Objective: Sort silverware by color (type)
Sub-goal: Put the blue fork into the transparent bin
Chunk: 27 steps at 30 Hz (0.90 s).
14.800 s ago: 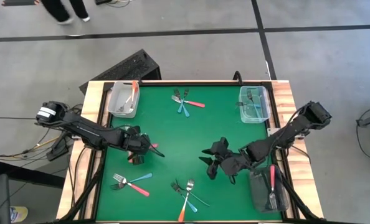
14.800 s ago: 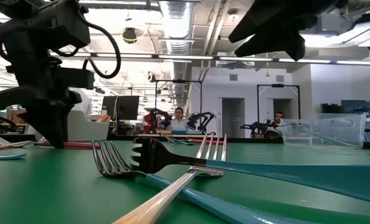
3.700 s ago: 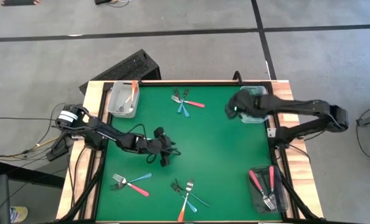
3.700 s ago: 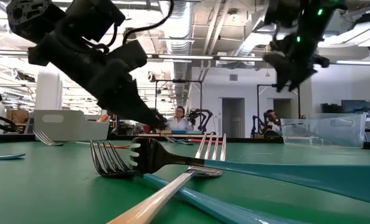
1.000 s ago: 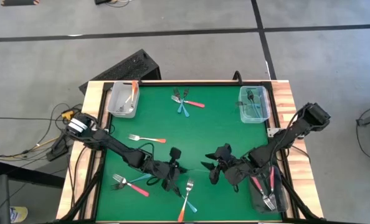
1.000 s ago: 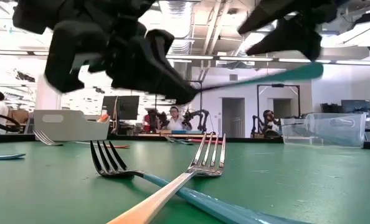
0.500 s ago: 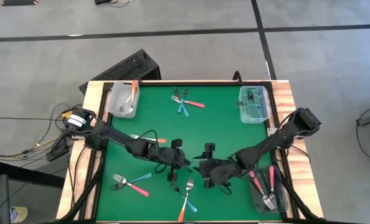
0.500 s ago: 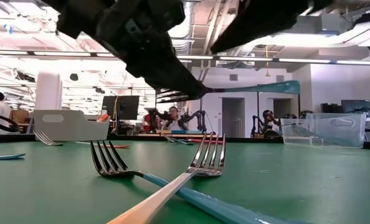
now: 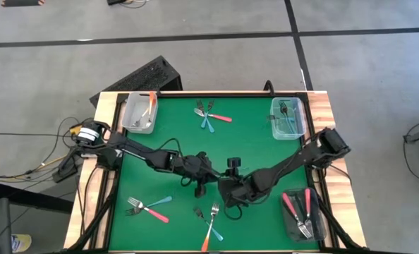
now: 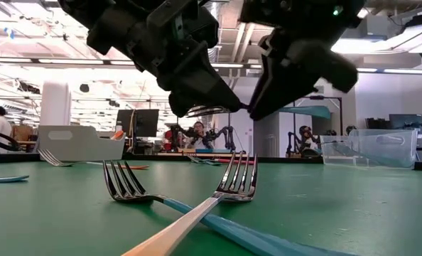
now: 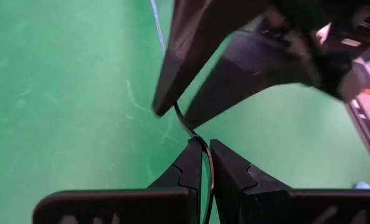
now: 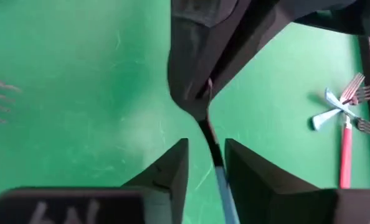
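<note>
Green felt desk, sorting approx. half done. Bins hold forks already: clear far-left bin, clear far-right bin, dark near-right bin. Left on desk: far cluster, near-left pair, near-centre group. Mid-desk handover: left gripper, fingers clamped on teal-handled fork; right gripper, fingers apart around its handle.

My left arm reaches in to mid-table, its left gripper pinched tight, fingers nearly meeting. My right arm stretches across from the right side; the right gripper sits tip to tip with the left, fingers set apart.
</note>
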Each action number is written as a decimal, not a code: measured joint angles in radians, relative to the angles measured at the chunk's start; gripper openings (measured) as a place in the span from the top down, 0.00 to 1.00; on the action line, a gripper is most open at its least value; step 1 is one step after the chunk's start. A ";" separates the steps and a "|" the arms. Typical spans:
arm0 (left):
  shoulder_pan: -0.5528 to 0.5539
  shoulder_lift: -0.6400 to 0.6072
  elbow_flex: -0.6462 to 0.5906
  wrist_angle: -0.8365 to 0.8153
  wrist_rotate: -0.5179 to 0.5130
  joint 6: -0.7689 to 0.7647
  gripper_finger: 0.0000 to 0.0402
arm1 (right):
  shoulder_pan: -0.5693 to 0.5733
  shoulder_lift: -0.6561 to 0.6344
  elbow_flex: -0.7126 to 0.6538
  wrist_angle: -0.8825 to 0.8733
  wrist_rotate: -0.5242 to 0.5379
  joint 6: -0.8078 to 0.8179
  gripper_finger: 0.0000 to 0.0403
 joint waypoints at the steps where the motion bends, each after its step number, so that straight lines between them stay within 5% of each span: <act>1: 0.003 0.000 0.000 0.003 0.010 0.000 0.98 | 0.000 0.000 -0.001 -0.003 0.000 0.000 0.71; 8: 0.019 0.000 0.000 0.017 0.076 0.008 0.97 | -0.031 -0.008 0.000 -0.019 -0.027 -0.027 0.94; 12: 0.023 0.000 0.002 0.042 0.053 0.024 0.91 | -0.058 -0.008 0.000 -0.049 -0.022 -0.010 0.95; 16: 0.035 -0.005 -0.001 -0.008 0.065 0.062 0.84 | -0.108 -0.019 0.002 -0.222 0.122 0.086 0.95; 23: 0.043 -0.115 -0.029 -0.055 -0.133 0.153 0.72 | -0.262 -0.155 -0.039 -0.693 0.293 0.448 0.95; 27: 0.042 -0.198 -0.088 -0.014 -0.228 0.187 0.69 | -0.415 -0.309 -0.133 -0.692 0.318 0.509 0.95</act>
